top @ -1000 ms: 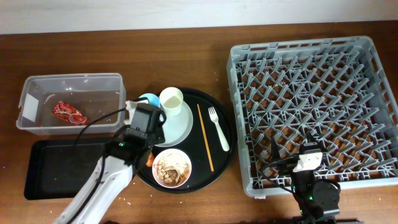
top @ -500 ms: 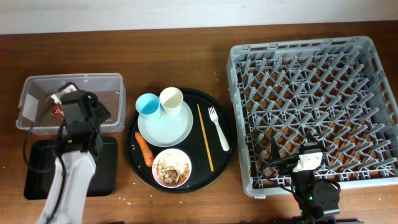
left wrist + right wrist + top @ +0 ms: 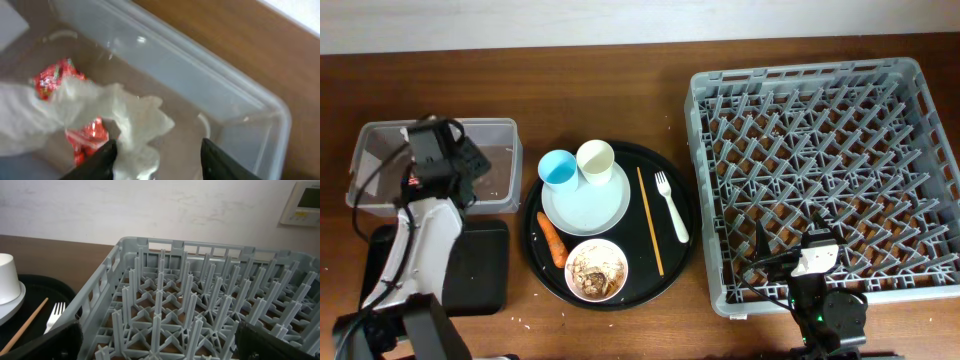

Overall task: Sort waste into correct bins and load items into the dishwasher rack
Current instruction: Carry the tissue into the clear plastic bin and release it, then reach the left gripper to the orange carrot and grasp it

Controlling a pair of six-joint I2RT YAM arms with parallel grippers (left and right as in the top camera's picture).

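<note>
My left gripper (image 3: pixel 432 150) (image 3: pixel 159 161) hangs over the clear tub (image 3: pixel 502 132) with its jaws apart. The crumpled white tissue (image 3: pixel 107 117) lies loose against the left finger, on top of the red wrapper (image 3: pixel 49 82) in the tub (image 3: pixel 200 65). The carrot (image 3: pixel 551 238), blue cup (image 3: pixel 557 167), cream cup (image 3: pixel 595 159), plate (image 3: pixel 588 207), scrap-filled bowl (image 3: pixel 596 270), chopstick (image 3: pixel 650 222) and fork (image 3: pixel 670 206) sit on the round black tray (image 3: pixel 688 245). My right gripper (image 3: pixel 817 262) (image 3: pixel 160 347) is open at the front edge of the grey rack (image 3: pixel 820 150), holding nothing.
The shallow black rectangular tray (image 3: pixel 480 270) lies in front of the clear tub, under my left arm. The rack's upright pegs (image 3: pixel 190 295) fill the right wrist view. Bare wooden table (image 3: pixel 620 90) runs behind the trays.
My left arm swung from the round tray to above the clear tub. Its jaws opened and the tissue came free.
</note>
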